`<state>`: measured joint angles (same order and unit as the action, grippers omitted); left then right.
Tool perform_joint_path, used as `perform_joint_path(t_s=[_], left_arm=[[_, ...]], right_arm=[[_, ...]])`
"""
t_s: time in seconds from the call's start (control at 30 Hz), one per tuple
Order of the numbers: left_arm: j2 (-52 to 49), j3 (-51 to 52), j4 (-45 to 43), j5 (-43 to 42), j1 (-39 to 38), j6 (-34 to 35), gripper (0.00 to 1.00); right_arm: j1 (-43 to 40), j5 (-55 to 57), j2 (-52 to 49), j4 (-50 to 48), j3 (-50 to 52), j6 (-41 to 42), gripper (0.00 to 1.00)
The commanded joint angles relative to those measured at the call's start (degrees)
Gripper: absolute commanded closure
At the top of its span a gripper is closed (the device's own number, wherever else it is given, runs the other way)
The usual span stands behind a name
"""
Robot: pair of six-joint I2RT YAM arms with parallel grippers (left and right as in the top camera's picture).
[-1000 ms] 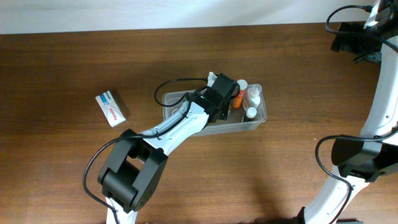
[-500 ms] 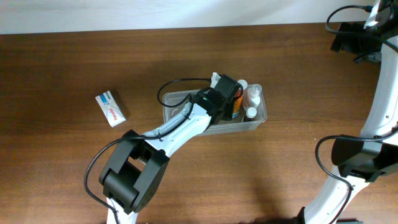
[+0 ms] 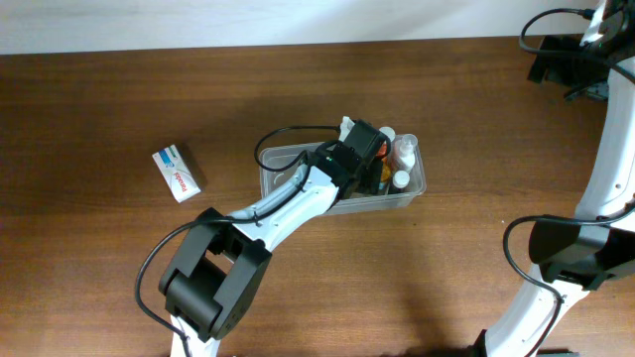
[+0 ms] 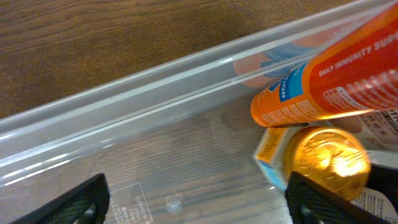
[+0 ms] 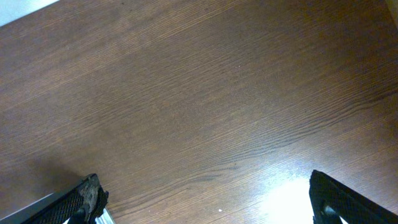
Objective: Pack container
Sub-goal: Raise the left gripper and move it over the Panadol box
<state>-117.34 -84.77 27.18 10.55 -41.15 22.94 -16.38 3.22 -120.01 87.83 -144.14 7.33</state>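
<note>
White and orange bottles (image 3: pixel 402 154) sit in the clear rectangular plastic tub (image 3: pixel 266 169). The white printed box (image 3: pixel 177 172) lies unpacked toward the left edge. The left claw (image 4: pixel 199 202) and right claw (image 5: pixel 211 202) are spread, empty.

A dark brown wooden worktop (image 3: pixel 119 89) fills nearly the whole overhead view, its grain running left to right. Along the top edge lies 1 pale strip (image 3: pixel 248 25); whether it is wall or floor cannot be told. In the right wrist view, a bright glare (image 5: pixel 292 186) lies on the wood at lower right.
</note>
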Motion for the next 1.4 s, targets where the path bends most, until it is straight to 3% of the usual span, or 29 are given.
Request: perform_joint_path(t_s=[0.0,0.23,0.4,0.7,0.87,0.9,1.23,1.37], left_arm=[[-0.7,-1.4,-0.1,-0.2,0.2,-0.7,0.06],[1.4,-1.4,2.1,-0.2,2.0,-0.7,0.07],[3.2,-1.4,2.9,-0.2,2.4,-0.7,0.18],[12.4,-1.6,4.8,3.1,4.2,-0.8,0.17],[20.9,-1.6,10.8,6.6,6.1,-3.3,0.13],[22.8,-1.6,12.9,7.6,6.9,-3.3,0.07],[29.2,-1.0,34.6,8.9,22.5,-2.8,0.01],[29.0,2.0,35.2,6.8,29.2,-0.3,0.01]], right_arm=[[-0.2,0.5,1.4,-0.2,-1.0,0.2,0.02],[-0.2,0.5,1.4,-0.2,-1.0,0.2,0.02],[-0.2,0.5,1.4,-0.2,-1.0,0.2,0.02],[-0.2,0.5,1.4,-0.2,-1.0,0.2,0.01],[-0.2,0.5,1.4,-0.2,-1.0,0.2,0.02],[-0.2,0.5,1.4,-0.2,-1.0,0.2,0.02],[-0.2,0.5,1.4,-0.2,-1.0,0.2,0.02],[-0.2,0.5,1.4,-0.2,-1.0,0.2,0.02]])
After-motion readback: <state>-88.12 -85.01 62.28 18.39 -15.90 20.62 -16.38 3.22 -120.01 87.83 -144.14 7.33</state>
